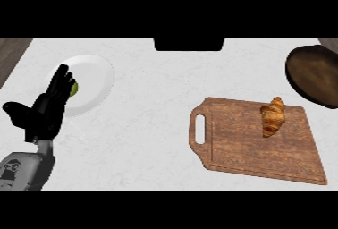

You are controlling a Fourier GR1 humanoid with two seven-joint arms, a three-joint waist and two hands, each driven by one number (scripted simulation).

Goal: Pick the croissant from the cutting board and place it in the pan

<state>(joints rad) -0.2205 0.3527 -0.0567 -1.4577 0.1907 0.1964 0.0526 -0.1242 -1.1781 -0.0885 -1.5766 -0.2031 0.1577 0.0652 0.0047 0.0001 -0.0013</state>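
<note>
Head view: croissant (272,117) on cutting board (257,152).

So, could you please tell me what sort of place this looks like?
Most likely a kitchen counter: a pale marbled worktop carries a wooden cutting board with a croissant, a dark pan and a white plate.

Bare counter (152,134) lies open left of the cutting board (264,152). Between croissant (272,117) and pan (315,76), nothing stands.
</note>
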